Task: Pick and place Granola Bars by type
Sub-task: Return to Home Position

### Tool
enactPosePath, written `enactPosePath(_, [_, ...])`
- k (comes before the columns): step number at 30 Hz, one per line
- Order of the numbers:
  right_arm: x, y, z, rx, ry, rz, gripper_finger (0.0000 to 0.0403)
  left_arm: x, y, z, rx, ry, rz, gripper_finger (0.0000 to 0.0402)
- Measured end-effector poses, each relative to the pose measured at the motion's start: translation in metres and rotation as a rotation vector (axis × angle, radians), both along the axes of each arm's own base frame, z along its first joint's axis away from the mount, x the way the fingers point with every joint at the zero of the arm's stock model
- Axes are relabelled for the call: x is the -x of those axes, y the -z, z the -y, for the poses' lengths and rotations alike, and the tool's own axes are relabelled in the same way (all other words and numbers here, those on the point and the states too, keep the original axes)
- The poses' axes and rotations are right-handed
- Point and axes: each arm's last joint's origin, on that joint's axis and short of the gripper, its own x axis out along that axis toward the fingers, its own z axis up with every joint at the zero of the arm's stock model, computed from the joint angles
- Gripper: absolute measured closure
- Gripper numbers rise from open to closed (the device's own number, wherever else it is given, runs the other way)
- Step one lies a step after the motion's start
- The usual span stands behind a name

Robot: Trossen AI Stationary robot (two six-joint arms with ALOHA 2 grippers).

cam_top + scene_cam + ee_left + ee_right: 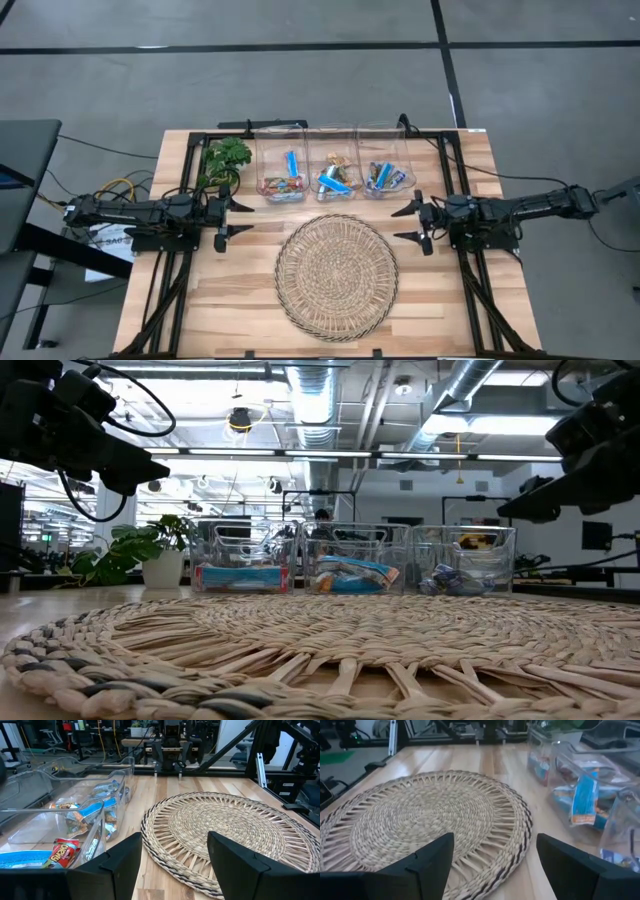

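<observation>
The granola bars lie in three clear bins along the table's far side: left bin [281,178], middle bin [333,176], right bin [386,174]. Blue bars [292,163] and tan, orange and red bars [63,854] are mixed inside; one blue bar [583,796] leans upright against a bin wall. My left gripper [238,218] hovers open at the table's left, beside the woven mat [336,273]. My right gripper [410,224] hovers open at the mat's right. Neither touches anything.
A round woven mat [225,830] lies flat in the table's middle, in front of the bins. A green leafy plant [222,160] in a white pot [163,568] stands left of the bins. Bare wood shows at the table's near corners.
</observation>
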Motion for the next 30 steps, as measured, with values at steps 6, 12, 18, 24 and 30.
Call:
enactPosePath(6, [0.0000,-0.0001,0.0000,-0.161,0.051,-0.012,0.0123,0.0000,0.0000,0.0000,0.000,0.000,0.000,0.0182])
enactPosePath(12, [0.0001,0.0001,0.0000,-0.274,0.087,-0.021,0.0123,0.0000,0.0000,0.0000,0.000,0.000,0.000,0.0182])
enactPosePath(18, [0.0001,0.0000,0.0000,-0.273,0.087,-0.021,0.0123,0.0000,0.0000,0.0000,0.000,0.000,0.000,0.0182])
enactPosePath(24, [0.0001,0.0001,0.0000,-0.273,0.087,-0.022,0.0123,0.0000,0.0000,0.0000,0.000,0.000,0.000,0.0182])
enactPosePath(30, [0.0001,0.0001,0.0000,-0.272,0.086,-0.022,0.0123,0.0000,-0.0001,0.0000,0.000,0.000,0.001,0.0182])
